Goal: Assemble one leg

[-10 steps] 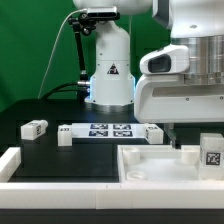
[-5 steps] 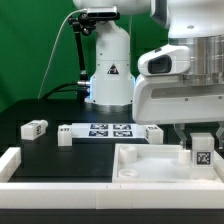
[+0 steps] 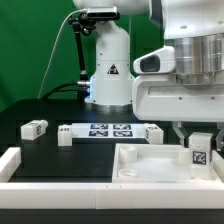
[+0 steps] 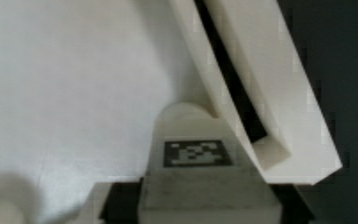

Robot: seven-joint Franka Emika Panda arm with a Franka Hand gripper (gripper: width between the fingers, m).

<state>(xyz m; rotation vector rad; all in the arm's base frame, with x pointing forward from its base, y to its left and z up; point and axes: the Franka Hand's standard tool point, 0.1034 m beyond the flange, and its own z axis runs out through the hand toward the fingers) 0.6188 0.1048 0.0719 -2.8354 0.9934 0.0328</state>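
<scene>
My gripper (image 3: 199, 140) is shut on a leg (image 3: 200, 153), a small white block with a black-and-white tag. It holds the leg upright over the right inner corner of the large white tray-like part (image 3: 150, 168). In the wrist view the leg (image 4: 197, 165) sits between my dark fingers (image 4: 123, 200), tag facing the camera, above the tray's flat floor (image 4: 69, 90) and close beside its raised rim (image 4: 247, 70). I cannot tell whether the leg touches the tray.
Another leg (image 3: 35, 128) lies on the black table at the exterior view's left. The marker board (image 3: 108, 130) lies behind the tray, with small white blocks at its ends (image 3: 65, 136) (image 3: 152, 133). A white border wall (image 3: 20, 162) runs along the front left.
My gripper has stayed in place over the tray's right corner and closed on the leg.
</scene>
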